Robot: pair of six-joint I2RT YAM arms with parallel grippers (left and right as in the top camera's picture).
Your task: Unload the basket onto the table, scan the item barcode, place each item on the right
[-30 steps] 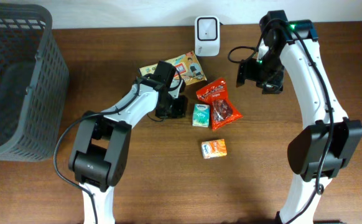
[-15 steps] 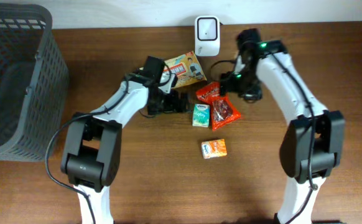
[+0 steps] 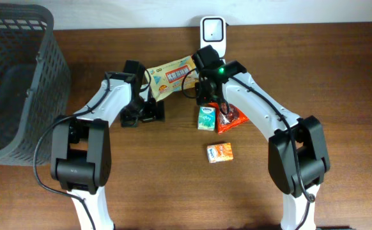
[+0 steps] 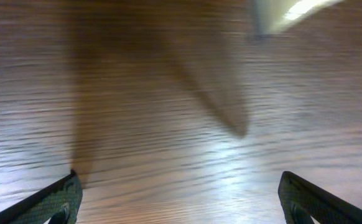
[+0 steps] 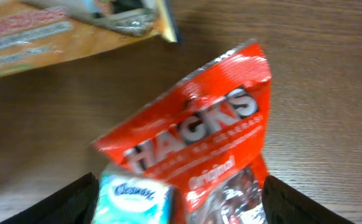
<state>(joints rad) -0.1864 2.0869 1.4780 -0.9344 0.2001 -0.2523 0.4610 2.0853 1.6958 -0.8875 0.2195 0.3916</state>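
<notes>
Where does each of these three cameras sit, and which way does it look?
Overhead: fixed above the table, looking straight down on the left arm, right arm, basket and scanner.
Left wrist: on the left arm, facing blurred wood; the open left gripper shows at the bottom corners.
Right wrist: on the right arm, facing the red sweet bag and tissue pack; right gripper at the bottom corners.
Shared: overhead and right wrist both show that bag, tissue pack and the yellow packet.
</notes>
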